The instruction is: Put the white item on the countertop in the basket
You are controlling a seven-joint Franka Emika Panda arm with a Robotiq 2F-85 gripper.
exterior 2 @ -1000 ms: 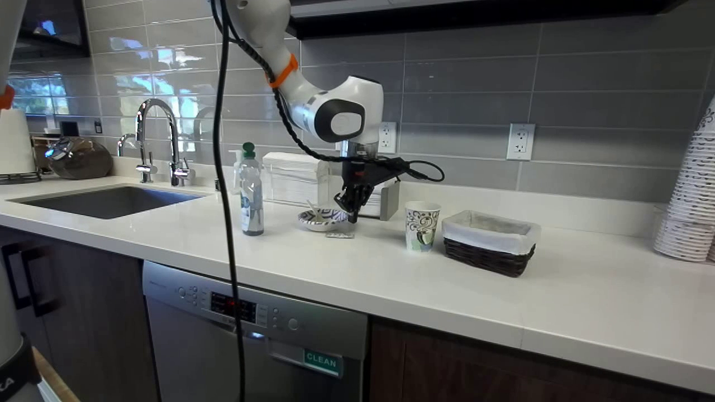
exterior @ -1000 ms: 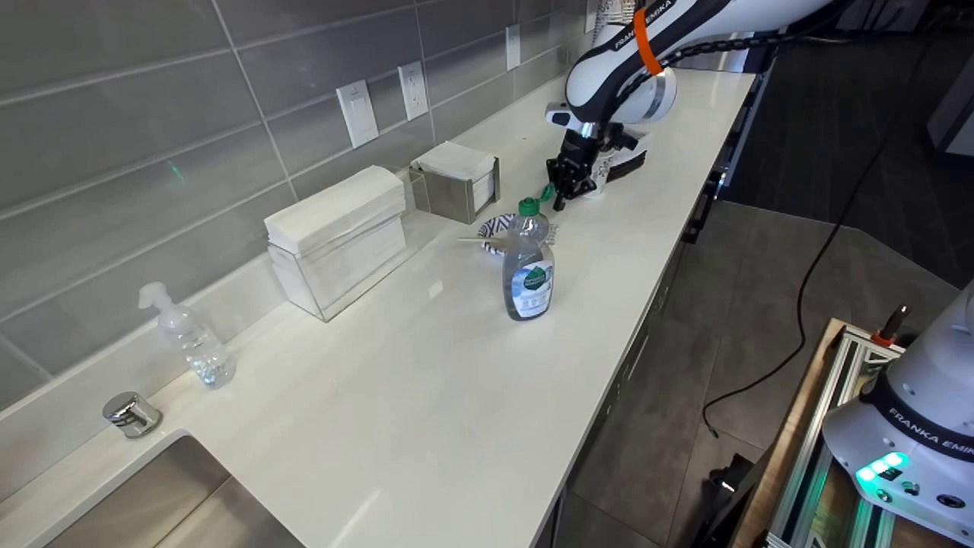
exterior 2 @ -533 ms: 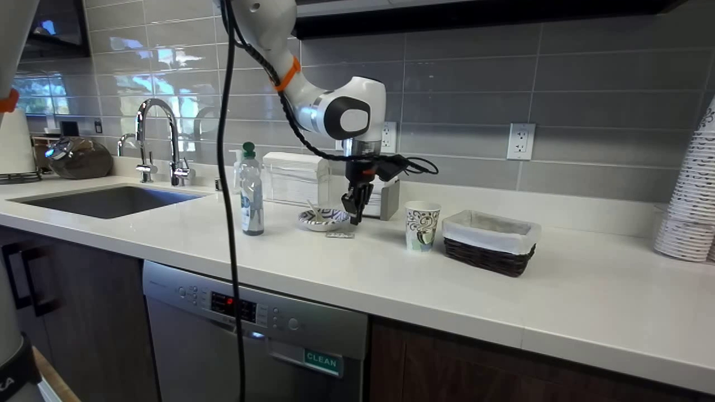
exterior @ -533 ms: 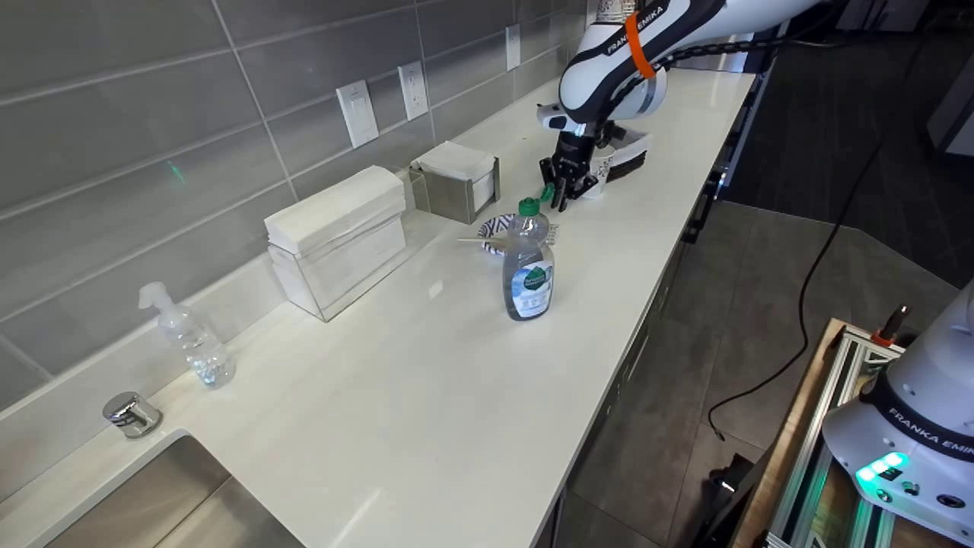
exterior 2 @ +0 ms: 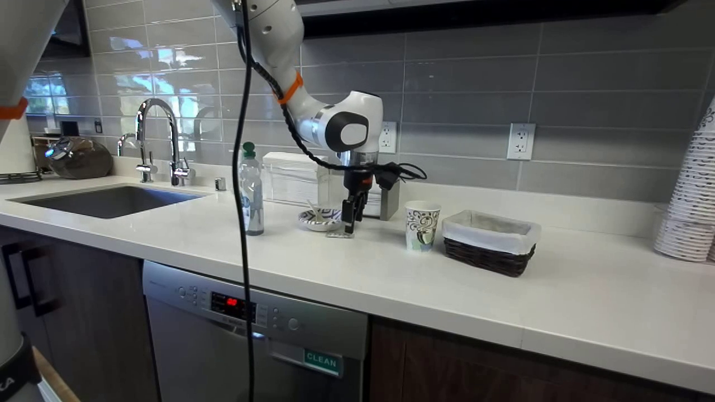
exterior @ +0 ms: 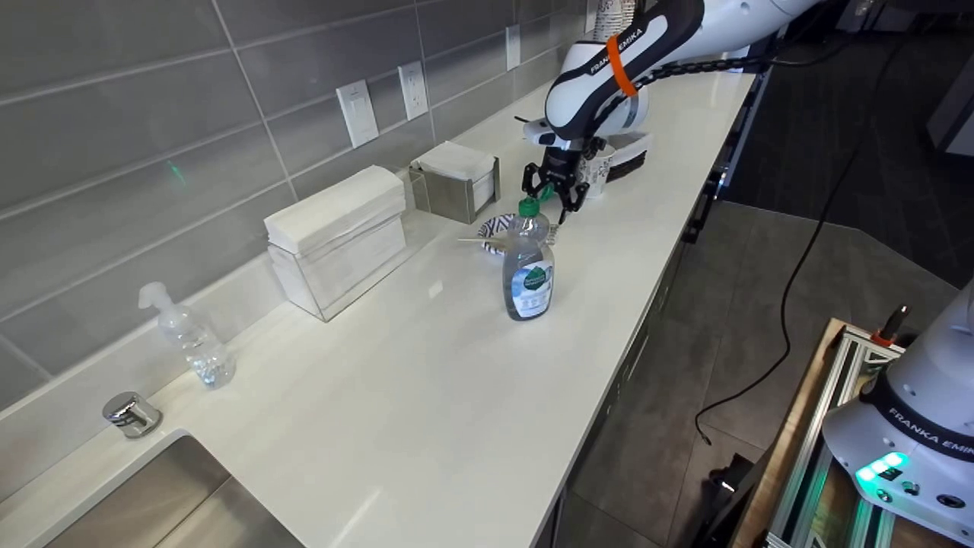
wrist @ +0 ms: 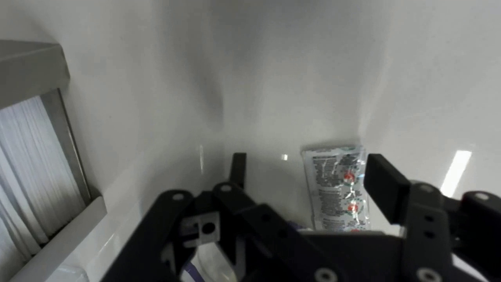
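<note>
Spread wide, gripping nothing, the jaws hang near a flat packet (wrist: 339,190) on one side of a paper cup (exterior 2: 422,226), the lined basket (exterior 2: 485,258) on the other; centring the packet, then squeezing low, should work best.

The white countertop (exterior 2: 603,301) carries a green-capped bottle (exterior 2: 256,192), bowl (exterior 2: 318,223), packet (wrist: 336,190), cup (exterior 2: 422,226) and lined basket (exterior 2: 487,257).

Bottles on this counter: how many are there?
2: the green-capped bottle near the patterned bowl, and the clear pump bottle near the sink. Others could be hidden from view.
</note>
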